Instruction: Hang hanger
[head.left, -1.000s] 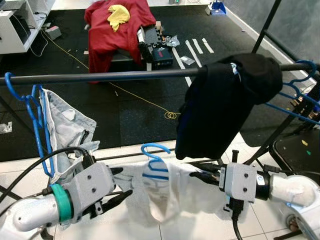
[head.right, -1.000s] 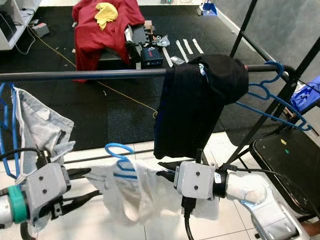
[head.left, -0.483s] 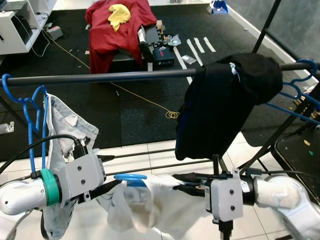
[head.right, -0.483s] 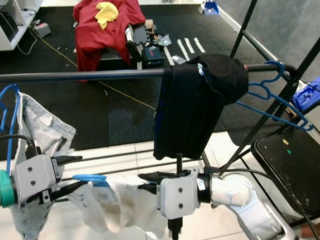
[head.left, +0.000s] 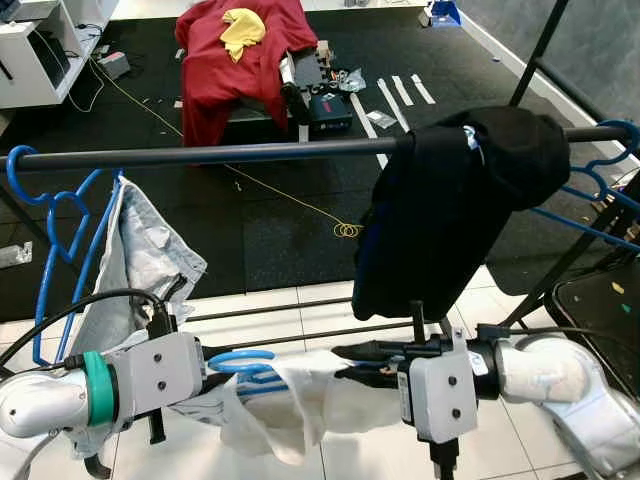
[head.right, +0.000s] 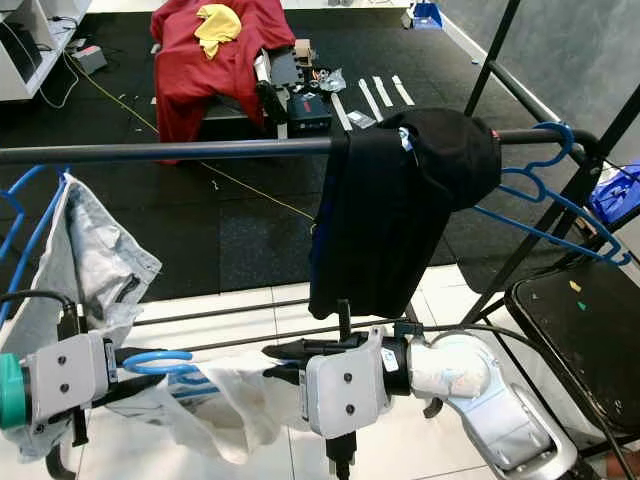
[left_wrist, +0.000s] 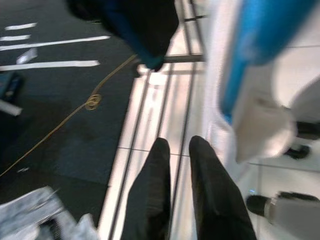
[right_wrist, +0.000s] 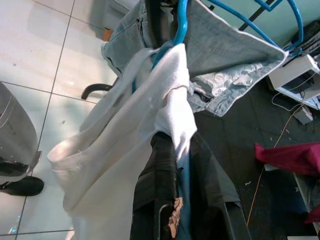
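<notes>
Since half a second ago, the blue hanger with its white garment has stayed low between the two arms, its hook now lying nearly flat just beside the left end effector; the right end effector has edged further left.

The hanger sits well below the black rail, not hooked on it. The right end effector is pressed together on the hanger's blue wire and the white cloth bunched over it, as the right wrist view confirms, with cloth pinched between its fingers. The left end effector's fingers lie almost closed with a narrow gap and nothing between them; the hanger and cloth hang close alongside, apart from the fingers.

On the rail, a black garment hangs toward the right, and a grey garment on another blue hanger at the left end. Further empty blue hangers hang at the right end.
</notes>
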